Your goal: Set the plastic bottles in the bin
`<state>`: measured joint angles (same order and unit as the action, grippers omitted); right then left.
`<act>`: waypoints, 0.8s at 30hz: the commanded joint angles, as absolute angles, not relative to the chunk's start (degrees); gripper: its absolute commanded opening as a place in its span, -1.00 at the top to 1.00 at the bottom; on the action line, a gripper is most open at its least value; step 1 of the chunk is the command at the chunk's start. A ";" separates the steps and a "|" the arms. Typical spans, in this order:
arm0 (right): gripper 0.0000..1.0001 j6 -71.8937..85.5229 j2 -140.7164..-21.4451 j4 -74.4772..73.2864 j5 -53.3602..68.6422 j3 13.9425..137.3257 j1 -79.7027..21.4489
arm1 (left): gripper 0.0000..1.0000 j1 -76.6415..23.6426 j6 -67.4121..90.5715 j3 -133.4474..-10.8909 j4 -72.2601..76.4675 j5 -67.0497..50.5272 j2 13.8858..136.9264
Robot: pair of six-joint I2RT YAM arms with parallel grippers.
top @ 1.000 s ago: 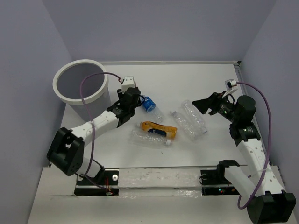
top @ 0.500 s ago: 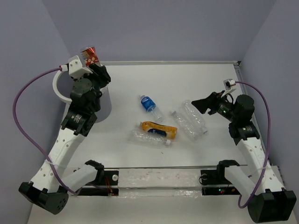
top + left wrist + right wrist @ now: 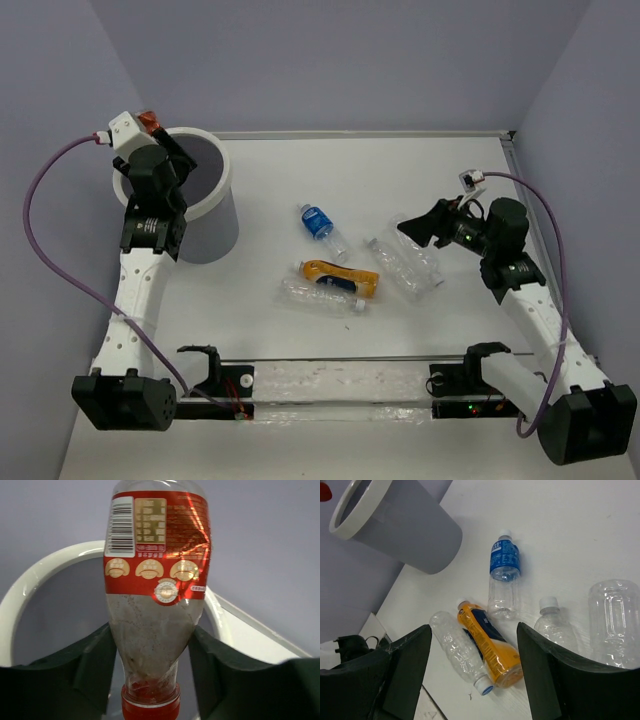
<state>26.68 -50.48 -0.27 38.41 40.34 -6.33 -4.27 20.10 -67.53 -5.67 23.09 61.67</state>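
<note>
The left hand (image 3: pixel 151 652), clamped on a red-labelled bottle (image 3: pixel 156 565), holds it at the rim of the bin (image 3: pixel 222 170); next, it should centre over the opening and release. The right hand (image 3: pixel 418 226) hangs spread above plastic bottles (image 3: pixel 340 275) lying on the counter (image 3: pixel 300 170).

Six plastic bottles (image 3: pixel 504 575) — and one bin (image 3: pixel 205 235).

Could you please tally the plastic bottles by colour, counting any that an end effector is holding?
Clear, no label: 3 (blue-capped bottle, white-capped bottle, wide bottle)
Blue-labelled bottle: 1
Orange bottle: 1
Red-labelled bottle, held in the left end effector: 1
Total: 6
</note>
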 commanded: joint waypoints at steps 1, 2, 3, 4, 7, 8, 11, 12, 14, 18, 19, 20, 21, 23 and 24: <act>-0.51 24.27 -52.47 1.50 39.38 42.01 -9.84 | -0.44 -2.29 21.35 -67.76 -4.04 20.13 61.70; -0.53 23.74 -53.08 1.06 38.24 42.27 -10.97 | -0.70 -2.29 21.36 -67.76 -3.69 19.34 61.53; -0.54 23.47 -53.52 0.71 38.23 42.54 -11.51 | -0.71 -2.29 21.36 -67.76 -3.52 18.55 61.26; -0.57 22.94 -53.96 0.27 37.45 42.89 -12.12 | -0.87 -2.29 21.36 -67.76 -3.34 17.85 60.56; -0.62 19.97 -56.42 -3.24 35.51 45.16 -15.98 | -0.97 -2.37 21.01 -67.33 -2.90 13.47 57.93; -0.63 19.34 -57.38 -3.86 34.81 45.78 -17.21 | -0.98 -2.37 21.18 -67.24 -2.90 12.32 57.22; -0.64 17.32 -62.30 -6.15 28.94 48.33 -23.88 | -0.98 -2.63 22.06 -66.10 -2.81 7.74 54.24; -0.64 16.53 -65.45 -6.67 27.61 49.04 -25.04 | -0.98 -2.81 22.23 -65.22 -2.81 5.56 52.49; -0.64 15.65 -68.98 -7.20 24.54 52.27 -27.06 | -0.98 -3.16 22.41 -64.08 -2.99 3.26 50.72; -0.67 11.96 -79.17 -10.62 18.04 59.30 -28.92 | -0.97 -3.69 22.15 -60.92 -4.13 -6.48 46.59; -0.68 9.78 -83.63 -13.07 17.41 63.76 -29.44 | -0.97 -4.13 21.63 -59.69 -4.91 -11.12 44.84; -0.69 8.71 -86.02 -14.49 16.45 66.16 -29.44 | -0.97 -4.57 21.27 -58.89 -5.27 -13.42 44.13; -0.70 7.83 -88.39 -16.76 14.43 70.88 -29.44 | -0.97 -4.83 21.10 -57.93 -5.62 -17.88 42.03; -0.71 5.55 -95.23 -18.97 13.45 75.56 -29.97 | -0.97 -5.53 21.18 -54.43 -5.62 -23.00 39.83; -0.72 5.02 -97.45 -20.03 12.93 77.76 -30.75 | -0.97 -5.71 21.18 -53.19 -5.71 -25.12 38.68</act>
